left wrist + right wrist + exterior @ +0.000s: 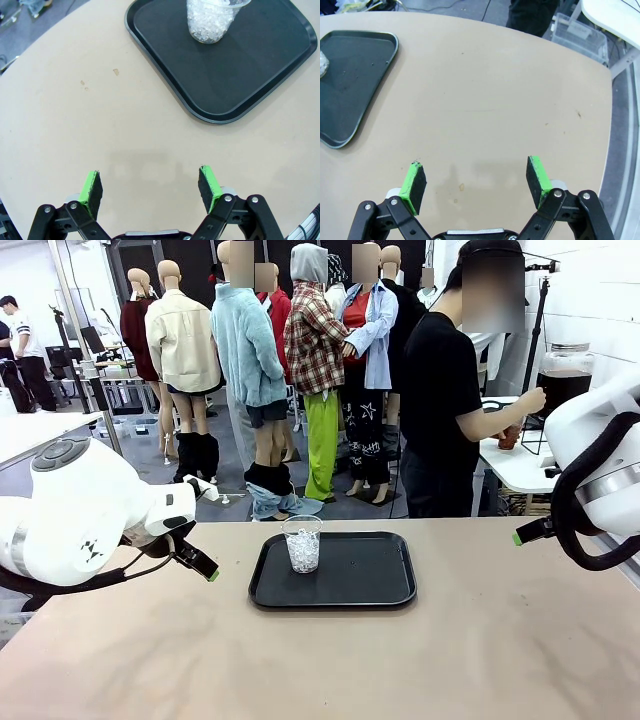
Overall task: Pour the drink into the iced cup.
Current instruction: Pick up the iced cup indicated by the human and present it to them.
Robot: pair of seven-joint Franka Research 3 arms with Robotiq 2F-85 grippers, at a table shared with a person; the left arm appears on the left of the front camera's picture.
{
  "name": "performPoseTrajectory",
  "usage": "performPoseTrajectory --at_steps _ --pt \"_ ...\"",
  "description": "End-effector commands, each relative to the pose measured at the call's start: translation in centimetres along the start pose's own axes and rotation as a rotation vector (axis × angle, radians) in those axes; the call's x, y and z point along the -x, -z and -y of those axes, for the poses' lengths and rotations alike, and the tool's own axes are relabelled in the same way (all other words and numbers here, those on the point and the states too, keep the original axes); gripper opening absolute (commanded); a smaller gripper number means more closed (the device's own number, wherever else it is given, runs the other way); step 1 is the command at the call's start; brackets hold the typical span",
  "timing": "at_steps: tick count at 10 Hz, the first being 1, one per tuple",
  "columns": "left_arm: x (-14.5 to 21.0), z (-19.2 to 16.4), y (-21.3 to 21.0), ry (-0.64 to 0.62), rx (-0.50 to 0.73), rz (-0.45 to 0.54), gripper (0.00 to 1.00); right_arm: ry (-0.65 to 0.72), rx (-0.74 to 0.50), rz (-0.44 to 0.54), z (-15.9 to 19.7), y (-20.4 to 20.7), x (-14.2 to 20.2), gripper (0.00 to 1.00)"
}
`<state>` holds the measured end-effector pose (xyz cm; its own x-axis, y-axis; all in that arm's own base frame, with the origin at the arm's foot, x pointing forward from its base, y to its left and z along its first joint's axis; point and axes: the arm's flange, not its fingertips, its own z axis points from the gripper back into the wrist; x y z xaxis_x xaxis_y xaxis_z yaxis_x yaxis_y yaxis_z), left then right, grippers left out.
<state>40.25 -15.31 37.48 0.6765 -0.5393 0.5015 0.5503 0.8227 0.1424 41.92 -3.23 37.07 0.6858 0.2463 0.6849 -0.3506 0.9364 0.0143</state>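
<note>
The iced cup (302, 543), a clear plastic cup full of ice, stands upright on the left part of a black tray (350, 585). In the left wrist view the iced cup (210, 22) is far ahead of my left gripper (150, 189), which is open and empty over bare table. My right gripper (476, 184) is also open and empty, well to the right of the tray (355, 75). The drink (563, 388) is dark liquid in a glass dispenser jar on a white side table in front of the person. In the front view the left gripper (197, 560) and right gripper (530, 531) hover at the table's sides.
A person in black stands at the far right, turned to the white side table (515, 465), one hand (528, 400) raised near the jar above a small reddish-brown object (510, 437). Bare tan tabletop (320, 660) lies in front of the tray.
</note>
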Motion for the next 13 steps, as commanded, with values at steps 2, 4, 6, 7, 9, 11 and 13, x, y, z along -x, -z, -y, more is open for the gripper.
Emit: performPoseTrajectory --at_steps 2,4,6,7,9,11,13 --pt "0.06 -0.16 -0.07 -0.004 0.000 0.002 1.00 0.001 -0.001 0.014 0.07 0.01 0.36 1.00" --pt "0.06 -0.16 -0.07 -0.004 0.000 0.002 1.00 0.001 -0.001 0.014 0.07 0.01 0.36 1.00" --pt "0.06 -0.16 -0.07 -0.004 0.000 0.002 1.00 0.001 -0.001 0.014 0.07 0.01 0.36 1.00" --pt "0.06 -0.16 -0.07 -0.004 0.000 0.002 1.00 0.001 -0.001 0.014 0.07 0.01 0.36 1.00" --pt "0.06 -0.16 -0.07 -0.004 0.000 0.002 1.00 0.001 -0.001 0.014 0.07 0.01 0.36 1.00" --pt "0.06 -0.16 -0.07 -0.004 0.000 0.002 1.00 0.001 -0.001 0.014 0.07 0.01 0.36 1.00" --pt "0.06 -0.16 -0.07 -0.004 0.000 0.002 1.00 0.001 -0.001 0.014 0.07 0.01 0.36 1.00"
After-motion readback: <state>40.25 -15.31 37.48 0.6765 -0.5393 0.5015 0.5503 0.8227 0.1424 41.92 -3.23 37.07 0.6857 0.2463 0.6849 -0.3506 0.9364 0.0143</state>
